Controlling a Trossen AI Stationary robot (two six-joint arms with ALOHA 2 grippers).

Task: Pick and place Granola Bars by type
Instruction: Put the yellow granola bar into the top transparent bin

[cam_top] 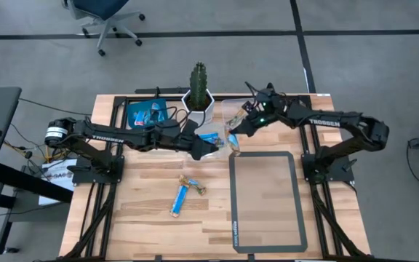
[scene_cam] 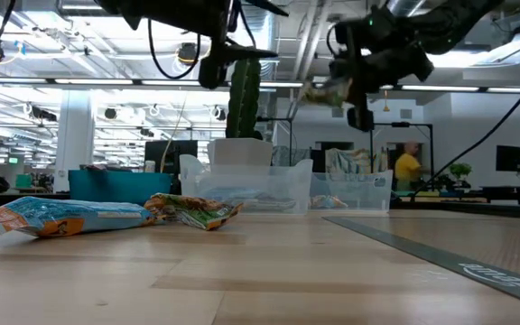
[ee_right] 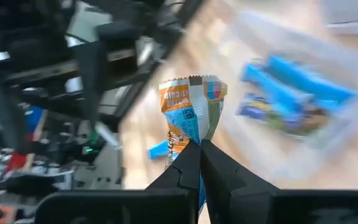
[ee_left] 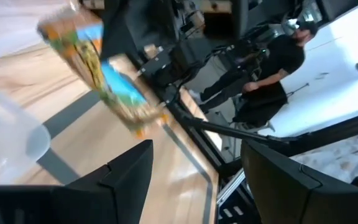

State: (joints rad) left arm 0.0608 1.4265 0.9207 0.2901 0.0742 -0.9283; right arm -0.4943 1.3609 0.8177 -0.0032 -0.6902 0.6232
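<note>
My right gripper (cam_top: 233, 138) hangs above the table's far middle, shut on a granola bar (ee_right: 191, 109) with an orange, blue and green wrapper. That bar also shows in the left wrist view (ee_left: 98, 78). My left gripper (ee_left: 197, 155) stands open just left of it (cam_top: 206, 148), with nothing between its fingers. A light blue bar (cam_top: 179, 199) and a brown-gold bar (cam_top: 193, 185) lie flat on the wood near the middle. More blue bars (ee_right: 297, 99) lie in a clear container (cam_top: 211, 135). My right gripper pinches the bar's lower end (ee_right: 190, 138) between its two fingertips. The fingers come slanting down from the table's right and lie along the bar. The bar sticks out past the fingertips, lifted clear of the table and of the containers.
A potted cactus (cam_top: 198, 93) stands at the far middle, a blue tray (cam_top: 142, 113) to its left, a second clear container (cam_top: 233, 111) to its right. A grey-framed mat (cam_top: 265, 200) covers the near right. A person (ee_left: 272, 68) stands beyond the table.
</note>
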